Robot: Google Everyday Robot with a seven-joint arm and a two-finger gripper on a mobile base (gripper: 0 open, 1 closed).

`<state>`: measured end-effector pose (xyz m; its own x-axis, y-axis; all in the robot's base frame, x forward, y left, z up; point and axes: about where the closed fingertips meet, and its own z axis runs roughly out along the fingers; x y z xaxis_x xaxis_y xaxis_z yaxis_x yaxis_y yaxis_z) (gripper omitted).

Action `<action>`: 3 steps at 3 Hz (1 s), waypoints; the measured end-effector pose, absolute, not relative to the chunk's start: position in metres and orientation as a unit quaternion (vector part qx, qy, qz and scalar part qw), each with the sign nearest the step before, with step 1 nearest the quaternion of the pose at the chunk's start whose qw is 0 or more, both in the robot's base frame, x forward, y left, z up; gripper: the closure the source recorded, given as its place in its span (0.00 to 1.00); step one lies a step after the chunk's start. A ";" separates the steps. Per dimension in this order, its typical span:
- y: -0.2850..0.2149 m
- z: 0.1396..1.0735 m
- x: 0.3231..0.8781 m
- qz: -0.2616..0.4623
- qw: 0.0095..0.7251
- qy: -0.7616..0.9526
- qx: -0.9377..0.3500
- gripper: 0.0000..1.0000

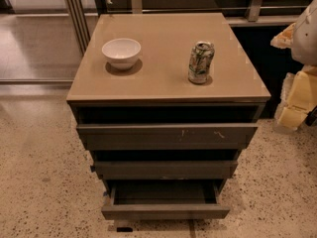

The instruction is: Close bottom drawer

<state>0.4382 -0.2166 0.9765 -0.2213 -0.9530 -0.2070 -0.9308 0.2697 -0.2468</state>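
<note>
The bottom drawer (pixel 165 211) juts out, needing a push shut; the end effector (pixel 296 105) hangs far right, well apart, and it is fully open.

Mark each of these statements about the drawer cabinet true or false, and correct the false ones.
1. The bottom drawer is pulled out, with its shallow tray showing. True.
2. The white bowl sits inside a drawer. False: it stands on the cabinet top, towards the left.
3. The can stands upright on the cabinet top. True.
4. The gripper is touching the bottom drawer. False: it is at the picture's right edge, apart from the cabinet.
5. Pale scratch marks are on the bottom drawer's front. False: they are on the top drawer.
</note>
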 end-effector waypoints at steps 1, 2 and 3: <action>-0.217 0.977 0.438 -0.035 0.160 0.781 -0.603 0.00; -0.217 0.977 0.438 -0.035 0.160 0.781 -0.603 0.18; -0.216 0.956 0.439 -0.028 0.162 0.782 -0.602 0.42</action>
